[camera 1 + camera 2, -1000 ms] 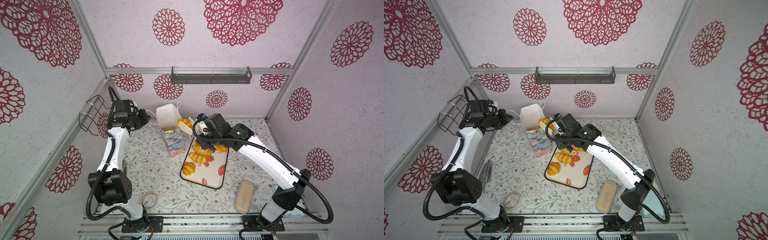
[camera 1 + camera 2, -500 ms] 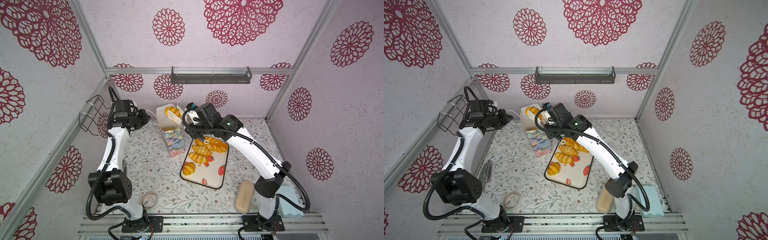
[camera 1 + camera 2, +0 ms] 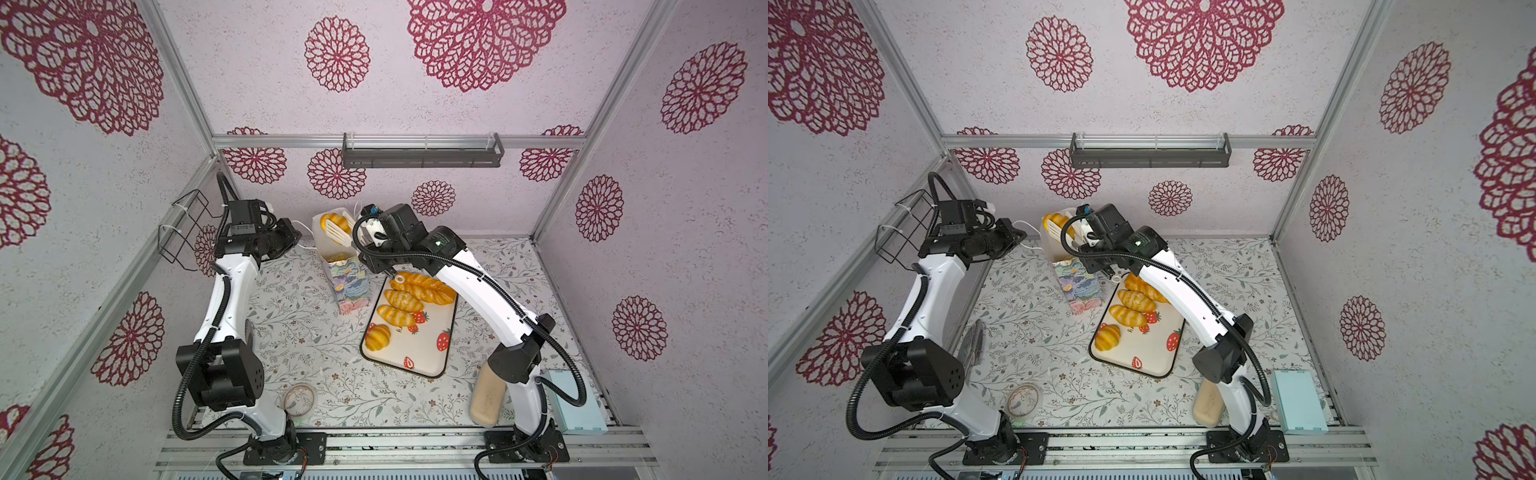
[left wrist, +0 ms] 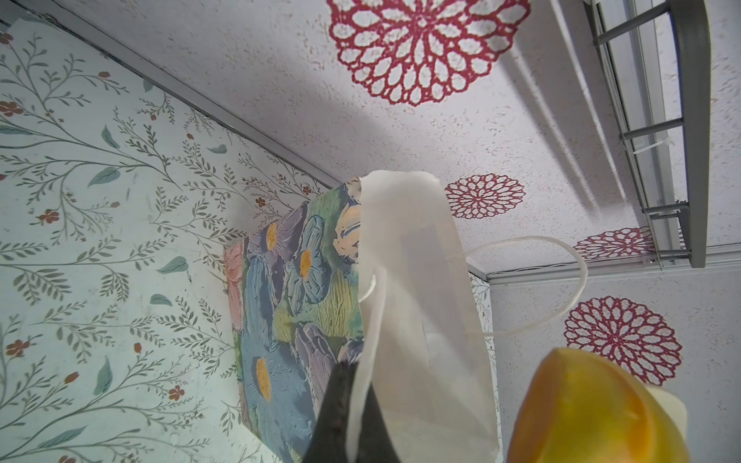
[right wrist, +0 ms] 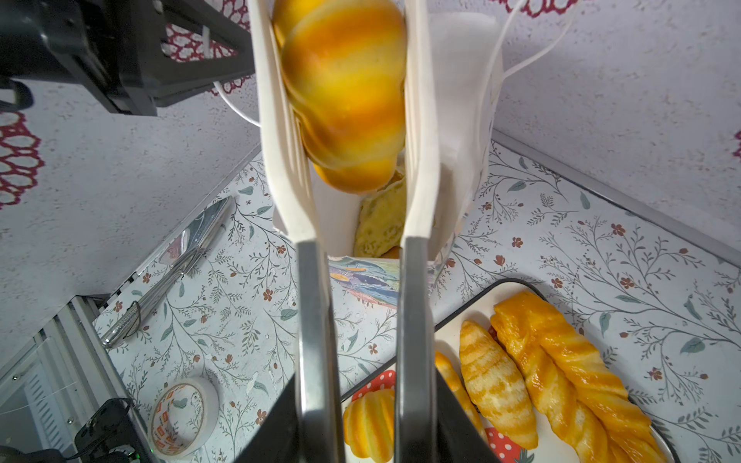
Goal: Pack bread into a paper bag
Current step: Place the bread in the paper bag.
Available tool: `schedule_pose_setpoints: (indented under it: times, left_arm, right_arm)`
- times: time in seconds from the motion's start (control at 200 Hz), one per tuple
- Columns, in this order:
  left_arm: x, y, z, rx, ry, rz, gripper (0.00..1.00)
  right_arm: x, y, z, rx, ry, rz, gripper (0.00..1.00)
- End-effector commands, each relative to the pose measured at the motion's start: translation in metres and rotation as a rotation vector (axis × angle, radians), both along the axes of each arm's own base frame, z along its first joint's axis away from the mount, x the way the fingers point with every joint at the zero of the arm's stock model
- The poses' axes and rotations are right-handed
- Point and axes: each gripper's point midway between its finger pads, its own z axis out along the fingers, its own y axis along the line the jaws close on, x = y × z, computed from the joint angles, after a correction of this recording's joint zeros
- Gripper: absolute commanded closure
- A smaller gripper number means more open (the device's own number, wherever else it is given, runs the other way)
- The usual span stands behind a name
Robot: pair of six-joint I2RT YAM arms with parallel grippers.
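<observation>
Right arm (image 3: 478, 286) outstretched over paper bag (image 3: 351, 286) — tongs (image 3: 334, 232) round a roll (image 3: 328, 219)

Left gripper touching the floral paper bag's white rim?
Not touching. Left wrist view: the left gripper pinches the floral paper bag's white cord handle between its dark fingers.

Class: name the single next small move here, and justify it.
Probably ease the right end effector open: its tongs hold a striped roll over the open mouth of the bag, whose handle the left end effector pinches, so the roll should drop inside.
</observation>
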Motion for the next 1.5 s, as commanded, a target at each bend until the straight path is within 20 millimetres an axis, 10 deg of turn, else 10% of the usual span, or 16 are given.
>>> schedule_pose_setpoints:
  times: [0.0,0.405,1.496]
  left_arm:
    - [0.004,0.001,-0.008,-0.004,0.007,-0.004,1.00]
    - [0.004,0.000,-0.007,-0.005,0.004,-0.007,1.00]
    - [0.003,0.001,-0.002,-0.014,-0.007,-0.006,1.00]
  right_arm:
    - [0.014,0.005,0.034,0.106,-0.076,0.005,0.60]
    - [0.046,0.003,0.006,0.124,-0.014,-0.032,0.59]
    - [0.044,-0.013,0.025,0.140,-0.036,-0.044,0.42]
